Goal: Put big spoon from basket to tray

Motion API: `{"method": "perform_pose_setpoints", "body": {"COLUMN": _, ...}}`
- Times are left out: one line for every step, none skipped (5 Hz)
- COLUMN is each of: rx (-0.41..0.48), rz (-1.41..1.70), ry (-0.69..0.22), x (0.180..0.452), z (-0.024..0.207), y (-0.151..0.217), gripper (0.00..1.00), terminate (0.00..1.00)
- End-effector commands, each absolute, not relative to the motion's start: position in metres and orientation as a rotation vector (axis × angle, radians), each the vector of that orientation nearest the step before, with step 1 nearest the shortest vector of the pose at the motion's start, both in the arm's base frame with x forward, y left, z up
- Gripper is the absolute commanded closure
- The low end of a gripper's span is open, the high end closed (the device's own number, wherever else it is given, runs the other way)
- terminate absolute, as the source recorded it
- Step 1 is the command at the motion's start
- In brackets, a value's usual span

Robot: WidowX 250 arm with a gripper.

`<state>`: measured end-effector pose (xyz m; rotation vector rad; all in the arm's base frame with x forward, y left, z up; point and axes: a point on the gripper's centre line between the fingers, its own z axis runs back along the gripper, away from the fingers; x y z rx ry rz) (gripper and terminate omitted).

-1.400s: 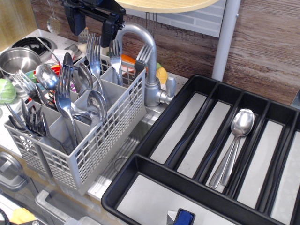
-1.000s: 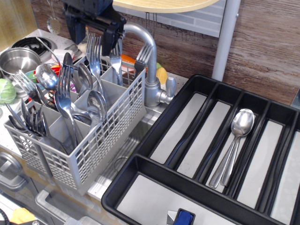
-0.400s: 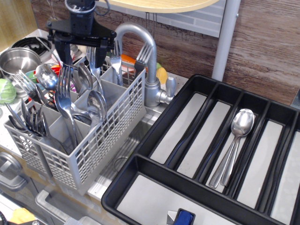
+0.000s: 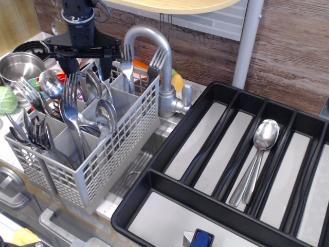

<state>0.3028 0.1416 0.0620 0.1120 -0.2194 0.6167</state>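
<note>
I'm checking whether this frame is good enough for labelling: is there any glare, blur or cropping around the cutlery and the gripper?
In the observation.image view: sharp focus on the basket and tray; bright specular highlights on the spoons in the tray and the cutlery in the basket; the gripper is dark, its fingers hard to separate from the forks; the tray is cropped at the right and bottom edges.

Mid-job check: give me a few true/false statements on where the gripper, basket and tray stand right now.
1. The gripper hangs open over the basket. True.
2. The tray is empty. False: spoons lie in one long compartment.
3. The gripper holds a spoon. False: nothing is between its fingers.
4. The basket stands left of the faucet. True.
5. The basket holds only forks. False: spoon bowls show there too.
</note>
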Motion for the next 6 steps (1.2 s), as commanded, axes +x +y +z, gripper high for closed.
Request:
{"method": "perform_pose_setpoints", "body": {"rx": 0.076, "rz": 0.636, "ry": -0.253, "x": 0.303, "z": 0.056, "y": 0.142, "gripper": 1.00, "terminate": 0.00}}
{"method": "perform_pose_setpoints", "body": {"rx": 0.076, "rz": 0.654, "ry": -0.277, "x": 0.300, "z": 0.051, "y": 0.133, "gripper": 1.00, "terminate": 0.00}}
{"method": "perform_pose_setpoints", "body": {"rx": 0.091, "rz": 0.621, "ry": -0.285, "x": 0.303, "z": 0.059, "y": 0.130, "gripper": 1.00, "terminate": 0.00}}
{"method": "perform_pose_setpoints", "body": {"rx": 0.118, "rz": 0.524, "ry": -0.284, "x": 0.306, "z": 0.092, "y": 0.126, "gripper": 1.00, "terminate": 0.00}}
{"method": "perform_pose_setpoints", "body": {"rx": 0.118, "rz": 0.457, "ry": -0.275, "x": 0.313, "z": 0.125, "y": 0.117, "gripper": 1.00, "terminate": 0.00}}
{"method": "perform_pose_setpoints", "body": {"rx": 0.127, "rz": 0.383, "ry": -0.309, "x": 0.325, "z": 0.160, "y": 0.099, "gripper": 1.00, "terminate": 0.00}}
